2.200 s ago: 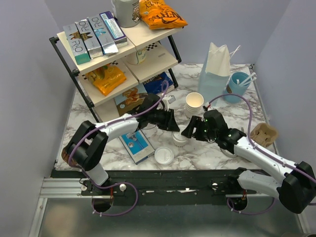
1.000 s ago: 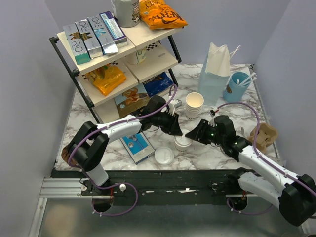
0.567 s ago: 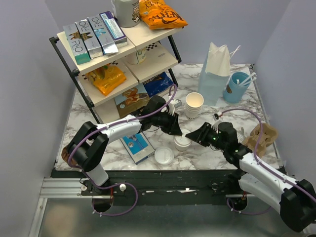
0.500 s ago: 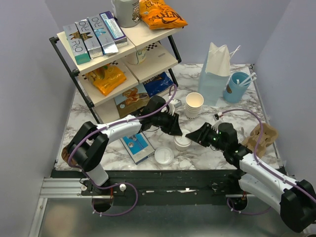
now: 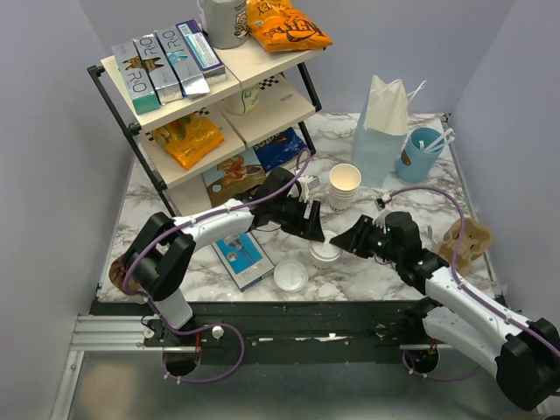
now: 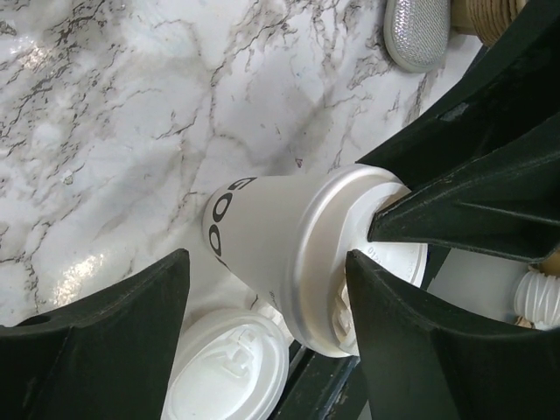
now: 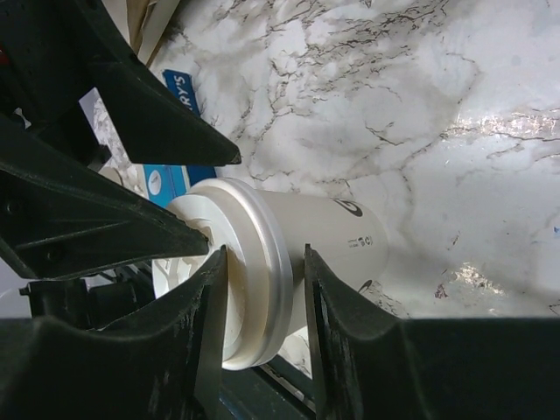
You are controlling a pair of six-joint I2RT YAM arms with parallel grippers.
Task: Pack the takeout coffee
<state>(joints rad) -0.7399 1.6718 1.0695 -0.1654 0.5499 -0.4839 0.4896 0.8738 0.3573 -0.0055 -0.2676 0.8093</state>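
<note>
Left gripper jaws wide, clear of takeout coffee; right gripper apparently pinches its lid rim; bare marble table beside.

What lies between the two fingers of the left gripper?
The takeout coffee, as the left wrist view shows. The left gripper is open around it, and bare marble shows between it and one finger.

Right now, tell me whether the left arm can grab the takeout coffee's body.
Probably yes. The left gripper stands open around the takeout coffee. The right gripper is clamped just below the lid, so only the lower body looks free.
</note>
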